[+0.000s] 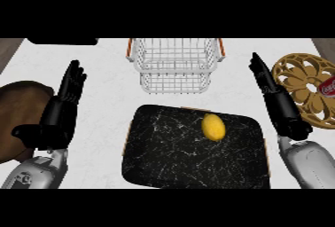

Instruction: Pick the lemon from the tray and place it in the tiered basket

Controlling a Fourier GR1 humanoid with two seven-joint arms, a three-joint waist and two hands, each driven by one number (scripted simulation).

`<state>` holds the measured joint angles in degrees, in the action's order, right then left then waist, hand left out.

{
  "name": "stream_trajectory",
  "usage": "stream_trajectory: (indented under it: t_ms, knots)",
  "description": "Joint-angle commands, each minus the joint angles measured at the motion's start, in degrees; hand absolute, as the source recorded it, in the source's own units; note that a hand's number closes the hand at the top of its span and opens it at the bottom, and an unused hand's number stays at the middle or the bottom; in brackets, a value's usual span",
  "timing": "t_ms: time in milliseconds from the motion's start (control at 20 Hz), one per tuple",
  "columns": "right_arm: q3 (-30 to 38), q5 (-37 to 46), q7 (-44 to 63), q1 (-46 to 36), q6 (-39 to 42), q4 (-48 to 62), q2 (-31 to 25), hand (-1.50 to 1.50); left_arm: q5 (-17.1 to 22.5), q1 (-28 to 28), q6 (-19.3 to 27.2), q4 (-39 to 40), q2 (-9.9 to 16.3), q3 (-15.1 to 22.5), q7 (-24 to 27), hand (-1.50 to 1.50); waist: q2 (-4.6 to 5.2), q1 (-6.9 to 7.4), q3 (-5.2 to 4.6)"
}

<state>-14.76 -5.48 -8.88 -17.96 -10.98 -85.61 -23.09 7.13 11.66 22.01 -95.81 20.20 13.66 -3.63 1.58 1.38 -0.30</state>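
Right then, the yellow lemon (213,127) lay on the black tray (170,155), near its far edge. Behind the tray stood the white wire tiered basket (175,66) on the white table (104,93). The left hand (62,111) rested at the left with straight fingers, holding nothing. The right hand (278,99) rested at the right, fingers straight too, just beside a round tan trivet (297,84) with a red can (328,85) on it.

white wire basket (174,62), black marbled tray (189,155)
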Motion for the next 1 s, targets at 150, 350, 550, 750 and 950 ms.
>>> stream_trajectory:
  t_ms: [150,350,550,750,950]
  knots:
    - [11.22,-23.61,-3.96,-5.05,17.00,2.57,2.54,1.50,-1.55,-0.05,0.56,4.39,-1.87,0.26,1.94,0.00,-0.76,-0.86,0.54]
    - [15.20,-20.73,-0.29,-5.80,11.82,15.37,-0.02,1.50,-1.63,-3.23,-0.45,4.59,-3.34,3.20,2.05,0.00,-0.59,0.33,0.32]
    - [13.86,-46.41,6.42,-1.85,34.04,11.88,8.74,-1.50,-1.06,-2.71,0.01,4.01,-4.58,3.66,0.89,0.00,-0.82,-0.21,0.68]
    - [17.81,-51.37,4.24,1.34,54.94,17.44,-0.35,-1.50,-3.07,-1.56,1.00,5.16,-5.12,3.99,0.75,0.00,-1.14,-1.18,0.53]
    - [20.89,-46.28,5.56,-1.35,61.82,18.01,-11.95,-1.50,-4.40,-3.39,1.88,6.05,-6.48,5.14,1.72,0.00,-1.37,-1.35,0.39]
